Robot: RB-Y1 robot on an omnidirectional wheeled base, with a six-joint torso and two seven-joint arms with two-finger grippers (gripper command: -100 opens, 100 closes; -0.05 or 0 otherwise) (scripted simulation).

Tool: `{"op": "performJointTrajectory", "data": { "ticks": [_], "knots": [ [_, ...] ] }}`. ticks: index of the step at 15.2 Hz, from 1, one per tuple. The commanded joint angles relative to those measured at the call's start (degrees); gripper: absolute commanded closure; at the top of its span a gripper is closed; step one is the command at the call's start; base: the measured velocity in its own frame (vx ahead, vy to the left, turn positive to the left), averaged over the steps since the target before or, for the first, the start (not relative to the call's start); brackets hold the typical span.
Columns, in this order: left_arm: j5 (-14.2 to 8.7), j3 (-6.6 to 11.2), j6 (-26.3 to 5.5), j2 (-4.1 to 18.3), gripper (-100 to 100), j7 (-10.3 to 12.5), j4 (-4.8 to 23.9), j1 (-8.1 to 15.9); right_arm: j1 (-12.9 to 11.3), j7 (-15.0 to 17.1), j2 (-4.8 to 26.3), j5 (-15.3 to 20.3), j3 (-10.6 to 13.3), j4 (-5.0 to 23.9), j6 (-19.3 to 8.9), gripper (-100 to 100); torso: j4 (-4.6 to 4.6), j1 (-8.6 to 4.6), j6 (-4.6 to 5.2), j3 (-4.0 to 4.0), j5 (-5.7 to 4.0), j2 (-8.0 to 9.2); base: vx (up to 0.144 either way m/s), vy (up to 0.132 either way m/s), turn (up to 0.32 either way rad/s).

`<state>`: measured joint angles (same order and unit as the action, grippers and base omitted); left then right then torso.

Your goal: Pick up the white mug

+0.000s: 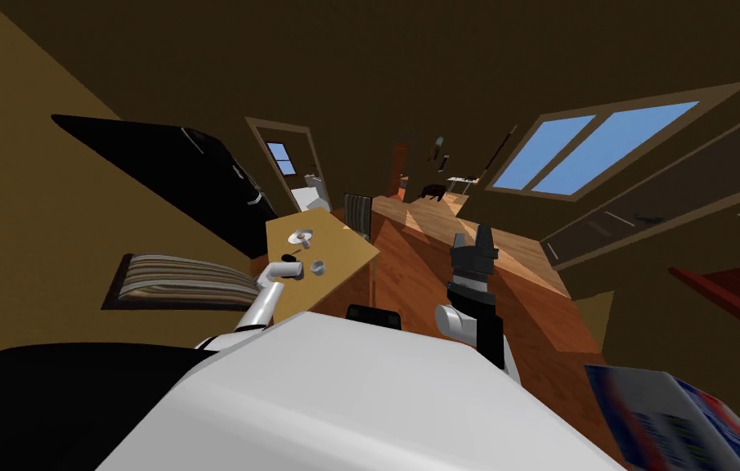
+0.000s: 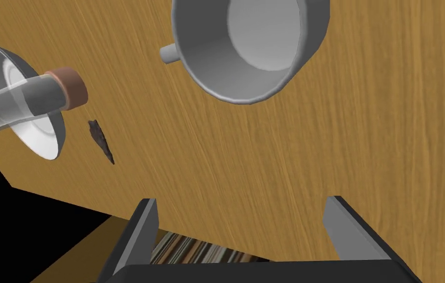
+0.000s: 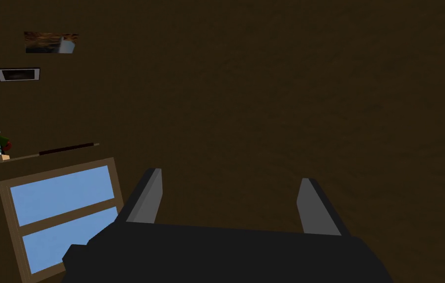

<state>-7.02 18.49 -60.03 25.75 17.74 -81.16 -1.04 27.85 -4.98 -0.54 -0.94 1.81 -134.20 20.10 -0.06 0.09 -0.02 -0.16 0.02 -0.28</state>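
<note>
The left gripper [image 2: 246, 231] hovered over the wooden table [image 2: 364, 147], its 2 fingers [image 2: 143, 228] spread wide with nothing between them. The mug [image 2: 251, 54] (rendered pale grey rather than white) stood well in from the table's edges, ahead of the fingertips and clear of both. Its mouth faced the wrist camera and its handle [image 2: 168, 53] pointed towards the plate [image 2: 39, 137].

The plate sat nearer the table edge bordering a striped mat [image 2: 196, 251], with 1 clear tube [image 2: 19, 103] with brown ends lying across it. 1 small dark sliver [image 2: 101, 142] lay just beside the plate.

The right gripper [image 1: 473, 239] was raised well apart from the table, fingers [image 3: 150, 201] likewise parted and empty.
</note>
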Motion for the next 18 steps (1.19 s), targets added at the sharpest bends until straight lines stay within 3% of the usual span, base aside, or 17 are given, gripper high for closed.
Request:
{"op": "performJointTrajectory", "data": {
  "ticks": [1,5,6,7,10,18],
  "knots": [
    [-0.25,0.88,-2.86,0.35,-100,0.56,2.86,1.06,0.0,0.0,0.0,0.0,0.0,0.0,0.0,0,0.0,0.0,0.0,0.0,0.0,0.0,0.035,0.0,-0.187],
    [-0.29,1.55,-5.78,0.47,-100,1.1,5.53,1.82,0.0,0.0,0.0,0.0,0.0,0.0,0.0,0,-0.01,0.01,0.03,-0.04,0.0,-0.08,0.042,0.008,-0.19],
    [-0.33,2.18,-7.96,0.55,-100,1.6,7.64,2.54,0.0,0.0,0.0,0.0,0.0,0.0,0.0,0,-0.01,0.01,0.0,-0.03,0.0,-0.05,0.037,0.009,-0.135],
    [-0.33,2.18,-8.12,0.55,-100,1.6,7.7,2.54,0.0,0.0,0.0,0.0,0.0,0.0,0.0,0,-0.01,0.01,0.02,-0.03,0.01,-0.05,0.036,0.007,-0.169],
    [-0.37,3.3,-11.92,0.64,-100,2.45,11.65,3.8,0.0,0.0,0.0,0.0,0.0,0.0,0.0,0,-0.01,-0.01,0.04,-0.04,0.0,-0.08,0.047,0.009,-0.236],
    [-0.39,5.09,-18.52,0.54,-100,3.66,18.3,5.74,0.0,0.0,0.0,0.0,0.0,0.0,0.0,0,-0.03,0.01,0.01,-0.08,0.01,-0.14,0.051,0.014,-0.161]
  ]
}}
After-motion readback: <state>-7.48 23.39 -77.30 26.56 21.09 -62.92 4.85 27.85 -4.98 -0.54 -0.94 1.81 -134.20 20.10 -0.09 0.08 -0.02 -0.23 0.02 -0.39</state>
